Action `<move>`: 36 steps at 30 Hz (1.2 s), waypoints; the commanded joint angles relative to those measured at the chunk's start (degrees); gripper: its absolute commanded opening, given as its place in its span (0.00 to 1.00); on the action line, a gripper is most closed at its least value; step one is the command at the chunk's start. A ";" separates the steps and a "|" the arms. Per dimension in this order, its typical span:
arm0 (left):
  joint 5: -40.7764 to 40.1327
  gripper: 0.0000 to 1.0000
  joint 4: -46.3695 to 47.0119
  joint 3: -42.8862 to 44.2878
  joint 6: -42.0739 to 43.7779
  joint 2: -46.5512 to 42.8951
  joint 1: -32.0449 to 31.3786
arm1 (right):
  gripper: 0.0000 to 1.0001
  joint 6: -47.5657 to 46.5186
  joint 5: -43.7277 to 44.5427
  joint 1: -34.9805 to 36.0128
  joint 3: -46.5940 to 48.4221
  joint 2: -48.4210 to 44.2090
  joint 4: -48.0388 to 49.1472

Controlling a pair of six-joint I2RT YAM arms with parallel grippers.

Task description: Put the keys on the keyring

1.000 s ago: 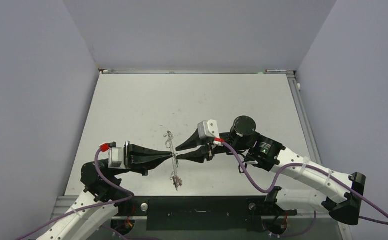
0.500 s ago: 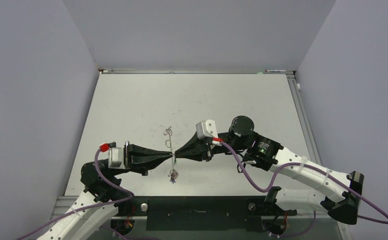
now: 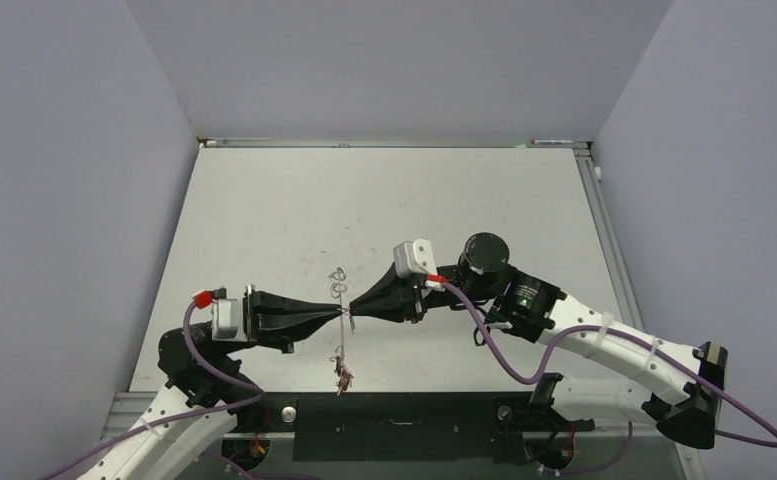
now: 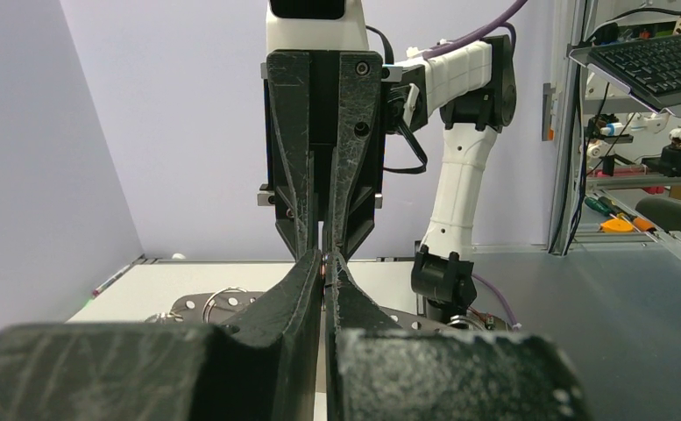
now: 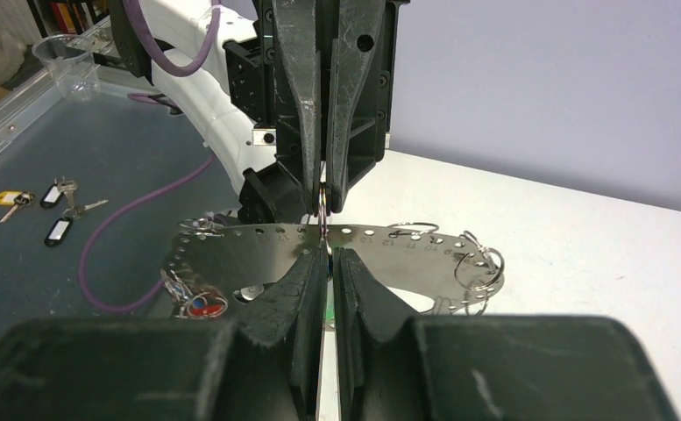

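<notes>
The keyring (image 3: 341, 338), seen edge-on from above as a thin silver line running away from the arms, is held at its middle between two grippers that meet tip to tip over the near part of the white table (image 3: 464, 200). On the left, the left gripper (image 3: 339, 316) reaches in level, its jaws pressed together on the metal. The right wrist camera shows the keyring as a flat silver crescent punched with a row of numbered holes. The keys (image 5: 193, 303), a red and a blue head among them, are bunched at its left end, and small split rings (image 5: 481, 263) are hooked through its right end. On the right, the right gripper (image 3: 356, 310) clamps its jaws on a small split ring at the crescent's edge, its fingertips almost touching those of the left. From overhead, the keys sit at the end nearest the arms' bases.
</notes>
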 commanded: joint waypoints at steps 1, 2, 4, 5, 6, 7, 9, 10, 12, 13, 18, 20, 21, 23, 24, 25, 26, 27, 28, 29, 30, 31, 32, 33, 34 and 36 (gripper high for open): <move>-2.80 0.00 3.30 -0.02 -0.05 -1.32 0.08 | 0.09 1.34 -0.64 -0.42 -1.23 0.22 5.53; -2.81 0.00 3.28 0.03 -0.05 -1.33 0.12 | 0.09 1.62 -0.77 -0.45 -1.32 0.44 5.94; -2.68 0.00 3.28 0.04 -0.04 -1.20 0.17 | 0.09 2.06 -1.24 -0.41 -1.39 0.86 6.79; -2.73 0.00 3.28 0.04 -0.04 -1.23 0.17 | 0.08 2.25 -1.32 -0.32 -1.41 1.07 7.04; -2.70 0.00 3.28 0.04 -0.04 -1.17 0.17 | 0.08 2.38 -1.41 -0.36 -1.41 1.25 7.25; -2.74 0.00 3.28 -0.02 -0.04 -1.23 0.17 | 0.08 2.53 -1.46 -0.32 -1.49 1.43 7.63; -2.67 0.00 3.28 0.00 -0.04 -1.13 0.17 | 0.08 2.91 -1.65 -0.32 -1.59 1.81 8.30; -2.67 0.00 3.28 0.04 -0.12 -1.07 0.17 | 0.08 3.01 -1.82 -0.34 -1.59 1.93 8.48; -2.57 0.00 3.28 0.04 -0.13 -0.84 0.18 | 0.08 3.15 -1.94 -0.32 -1.51 2.20 8.73; -2.53 0.00 3.28 0.04 -0.13 -0.84 0.17 | 0.08 3.09 -1.96 -0.36 -1.48 2.29 8.74; -2.05 0.00 3.36 0.12 -0.29 -0.60 0.18 | 0.07 3.02 -1.41 -0.35 -1.29 2.22 9.00; -1.64 0.00 3.51 0.13 -0.39 -0.31 0.17 | 0.07 2.56 -1.20 -0.40 -0.81 2.08 8.30; -1.54 0.00 3.54 0.13 -0.47 -0.35 0.21 | 0.07 2.09 -0.93 -0.32 -0.43 1.98 7.52; -1.42 0.00 3.52 0.13 -0.42 -0.33 0.21 | 0.07 1.21 -0.53 -0.39 0.24 1.63 6.24; -1.42 0.00 3.50 0.13 -0.48 -0.31 0.17 | 0.07 0.95 -0.32 -0.40 0.40 1.46 5.80; -1.36 0.00 3.46 0.13 -0.41 -0.35 0.19 | 0.07 0.88 -0.20 -0.44 0.54 1.11 5.62; -1.27 0.00 3.46 0.13 -0.40 -0.27 0.17 | 0.07 0.71 -0.19 -0.45 0.64 0.91 5.54; -1.13 0.00 3.38 0.21 -0.40 -0.23 0.18 | 0.07 0.65 -0.19 -0.46 0.75 0.79 5.45; -0.96 0.00 3.29 0.22 -0.35 -0.15 0.17 | 0.07 0.61 -0.26 -0.45 0.85 0.74 5.40; -0.73 0.00 3.24 0.26 -0.34 -0.04 0.17 | 0.07 0.60 -0.39 -0.45 0.95 0.68 5.33; -0.63 0.00 3.13 0.35 -0.23 0.13 0.17 | 0.07 0.56 -0.44 -0.43 1.01 0.64 5.24; -0.52 0.00 3.00 0.39 -0.14 0.21 0.17 | 0.07 0.52 -0.37 -0.40 1.02 0.52 5.22; -0.60 0.00 2.89 0.40 -0.07 0.26 0.17 | 0.07 0.36 -0.30 -0.48 0.97 0.43 5.22; -0.65 0.00 2.80 0.40 0.03 0.19 0.17 | 0.11 0.34 -0.16 -0.46 0.96 0.48 5.22; -0.80 0.00 2.56 0.44 0.16 0.13 0.17 | 0.17 0.41 0.12 -0.54 0.89 0.56 5.12; -1.46 0.00 1.93 0.48 0.65 -0.20 0.17 | 0.30 0.46 0.67 -0.51 0.78 0.67 4.61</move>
